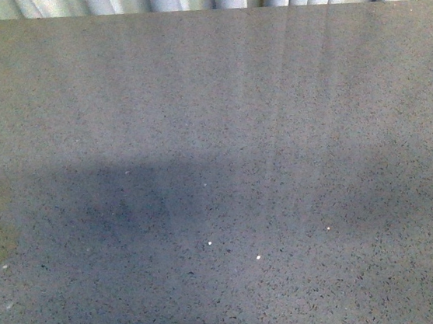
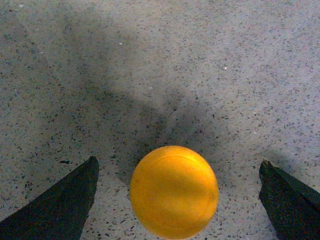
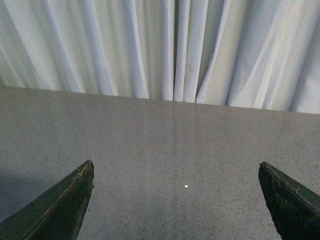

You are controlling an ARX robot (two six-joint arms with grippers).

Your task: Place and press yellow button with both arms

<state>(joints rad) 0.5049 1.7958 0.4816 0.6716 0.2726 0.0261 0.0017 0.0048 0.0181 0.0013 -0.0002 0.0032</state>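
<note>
The yellow button [image 2: 174, 192] sits on the speckled table [image 2: 225, 60] between the wide-spread fingers of the left gripper [image 2: 178, 161], touching neither, so it seems best to centre, descend below the cap and close evenly, while the right gripper [image 3: 176, 164], likewise wide and empty, hangs clear.

- Left gripper [image 2: 178, 161] opened wide, angled steeply downward, flat black fingers [image 2: 55, 210] far apart and touching nothing.
- Right gripper [image 3: 176, 164] likewise opened wide, held closer to level and facing ahead, dark tapered fingertips [image 3: 287, 200] well apart, nothing between them.
</note>
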